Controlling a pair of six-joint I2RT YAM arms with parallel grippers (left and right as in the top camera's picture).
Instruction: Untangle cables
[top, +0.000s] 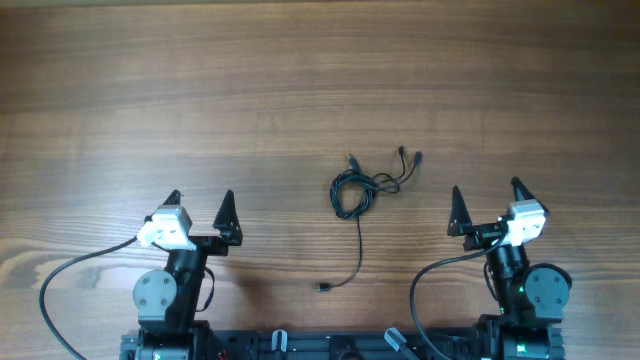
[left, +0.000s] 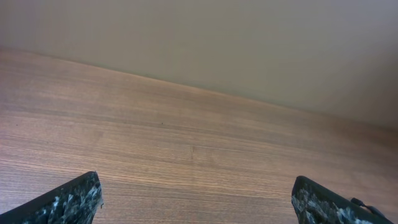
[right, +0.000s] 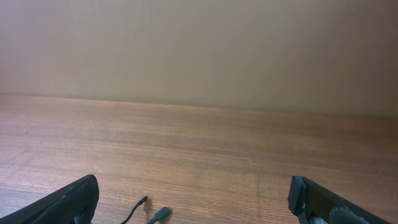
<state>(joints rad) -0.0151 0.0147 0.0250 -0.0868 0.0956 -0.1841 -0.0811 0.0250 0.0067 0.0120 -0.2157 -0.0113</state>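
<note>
Bearing: clock directions read off the overhead view, 12 o'clock being the far side of the table (top: 150, 80), away from the arm bases.
Cables (top: 362, 190): thin black wires lying flat on the wood, a little right of table centre, between the two arms and slightly farther out than their fingertips.
Bundle form: a small loose coil of overlapping loops.
Far ends: two short leads leave the coil toward 1 o'clock and end in small plugs (top: 409, 155) lying close together; a third end (top: 348, 158) pokes out at 11 o'clock.
Tail strand: one wire runs from the coil toward 6 o'clock, curves slightly and ends in a small plug (top: 324, 288) near the front edge.
Left gripper (top: 200, 196): at 9 o'clock from the coil, well apart; jaws spread wide, nothing between them.
Left wrist view: dark fingers (left: 68, 202) at both lower corners, bare wood and a plain wall (left: 249, 37) beyond.
Right gripper (top: 486, 187): at 3 o'clock from the coil, nearer than the left but not touching; jaws spread wide, holding nothing.
Right wrist view: two plug tips (right: 158, 215) show at the bottom edge, just inside the left finger (right: 68, 202).
Arm wiring: a thicker black cable (top: 60, 290) loops from the left arm base, separate from the bundle.
</note>
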